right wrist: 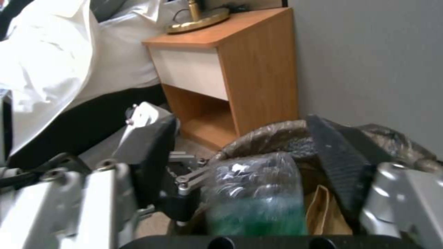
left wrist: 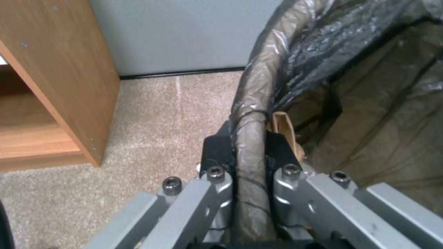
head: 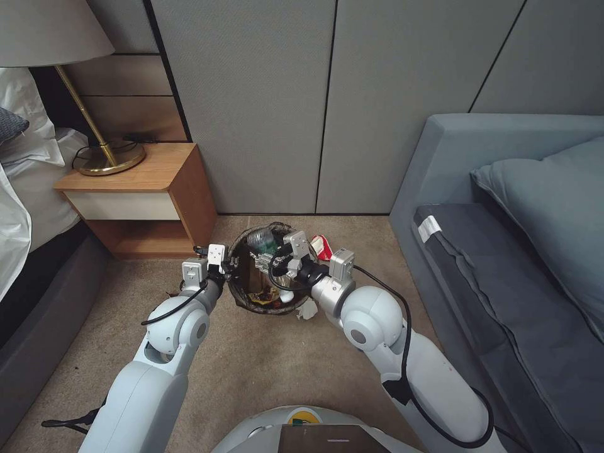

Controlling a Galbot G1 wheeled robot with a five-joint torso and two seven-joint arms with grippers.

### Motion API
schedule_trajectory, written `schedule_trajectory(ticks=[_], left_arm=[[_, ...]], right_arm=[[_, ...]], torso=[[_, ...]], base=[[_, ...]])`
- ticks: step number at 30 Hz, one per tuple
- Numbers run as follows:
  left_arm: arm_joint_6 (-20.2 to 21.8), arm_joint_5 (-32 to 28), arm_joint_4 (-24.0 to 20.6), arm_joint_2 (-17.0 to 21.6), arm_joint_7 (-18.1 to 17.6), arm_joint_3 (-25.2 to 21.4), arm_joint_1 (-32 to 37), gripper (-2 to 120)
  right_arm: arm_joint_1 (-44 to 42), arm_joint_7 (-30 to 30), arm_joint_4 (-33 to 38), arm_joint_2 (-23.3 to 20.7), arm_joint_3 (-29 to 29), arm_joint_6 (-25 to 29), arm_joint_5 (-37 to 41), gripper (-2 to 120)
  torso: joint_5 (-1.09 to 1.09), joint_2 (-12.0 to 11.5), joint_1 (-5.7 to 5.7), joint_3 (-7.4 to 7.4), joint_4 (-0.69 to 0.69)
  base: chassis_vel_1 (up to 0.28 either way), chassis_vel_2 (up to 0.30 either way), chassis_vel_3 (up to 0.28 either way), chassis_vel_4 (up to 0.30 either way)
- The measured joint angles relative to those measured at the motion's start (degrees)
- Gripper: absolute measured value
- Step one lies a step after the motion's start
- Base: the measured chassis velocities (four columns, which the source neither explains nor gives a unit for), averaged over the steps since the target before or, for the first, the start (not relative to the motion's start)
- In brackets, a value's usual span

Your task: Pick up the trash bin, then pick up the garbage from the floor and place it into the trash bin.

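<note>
the trash bin (head: pixel 272 270) sits on the carpet (head: pixel 264 371) near the wall, between the nightstand (head: pixel 145 201) and the sofa (head: pixel 503 264), its dark liner folded over the rim. the left gripper (left wrist: pixel 249 145) has its fingers clamped on that rim — one inside, one outside, liner pinched between them.

the right gripper (head: pixel 277 259) is over the bin's mouth with a green bottle (right wrist: pixel 256 197) between its fingers, which look spread around it rather than squeezing; i'd guess it's being let go into the bin, with a tan paper bag (right wrist: pixel 323 211) already down inside next to it. so the step looks like dropping garbage in, bin already secured.

still out on the carpet: a crumpled white tissue (head: pixel 307 309) right against the bin's near side and a red-and-white packet (head: pixel 322 246) just beside its far side. next move probably calls for clearing the right arm from the rim and reaching down for one of those — the bin itself and the sofa edge crowd that spot.
</note>
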Motion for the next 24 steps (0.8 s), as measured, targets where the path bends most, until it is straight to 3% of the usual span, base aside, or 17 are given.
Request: schedule_trajectory(ticks=[8,15,22,24], left_arm=[[0.02,-0.02,-0.17,0.02,0.01,0.00,0.07,5],[0.04,-0.05,-0.36,-0.11,0.02,-0.23,0.36,5],[0.02,-0.05,-1.10,-0.19,0.13,-0.65,1.14,5],[0.01,-0.13,-1.28,-0.12,0.19,-0.90,1.41,5]], right_arm=[[-0.24,-0.03,0.60,0.14,1.14,0.66,-0.92,99],[-0.87,-0.16,2.43,-0.29,3.93,1.38,-0.80,100],[-4.58,0.14,6.02,-2.00,11.94,4.44,-0.52,100],[-7.96,0.00,6.46,-2.68,16.19,8.02,-3.54,100]], torso=[[0.00,0.00,0.00,0.00,0.00],[0.00,0.00,0.00,0.00,0.01],[0.01,0.00,0.00,0.00,0.01],[0.01,0.00,0.00,0.00,0.01]], base=[[0.000,0.000,0.000,0.000],[0.000,0.000,0.000,0.000],[0.000,0.000,0.000,0.000],[0.000,0.000,0.000,0.000]])
